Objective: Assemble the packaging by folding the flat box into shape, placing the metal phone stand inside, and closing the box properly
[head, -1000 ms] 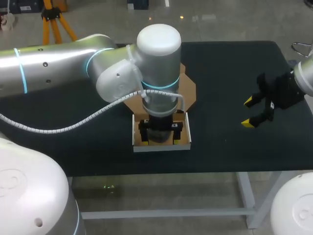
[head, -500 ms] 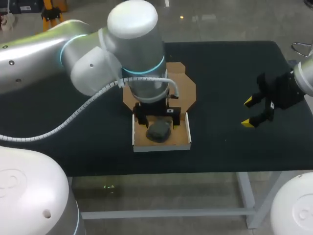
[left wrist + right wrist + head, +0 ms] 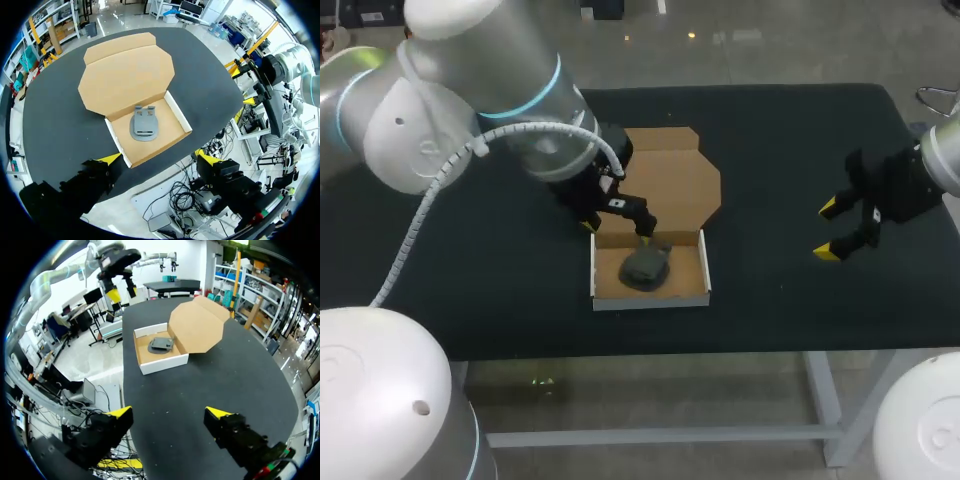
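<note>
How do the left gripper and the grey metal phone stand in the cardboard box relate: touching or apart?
Apart. The left wrist view shows the phone stand lying alone in the box, ahead of the open left gripper.

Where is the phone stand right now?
In the head view the stand lies flat inside the open box, with the left gripper open over the box's far wall and the right gripper off to its right.
</note>
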